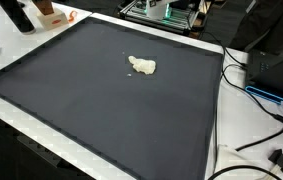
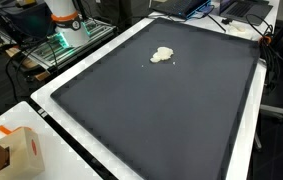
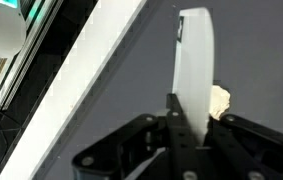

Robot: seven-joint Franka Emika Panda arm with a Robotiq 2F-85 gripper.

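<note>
In the wrist view the tool is clenched on a flat white blade-like piece, which stands straight out from between its dark fingers - face-on, so its broad flat shape and curved end can be seen. Just beyond the tool, peeking out beside the blade, a small cream-coloured lump lies on the dark mat. Off to the tool's other side runs the pale edge of the bench. Both exterior views show the lump alone on the mat - the tool itself is out of frame.
</note>
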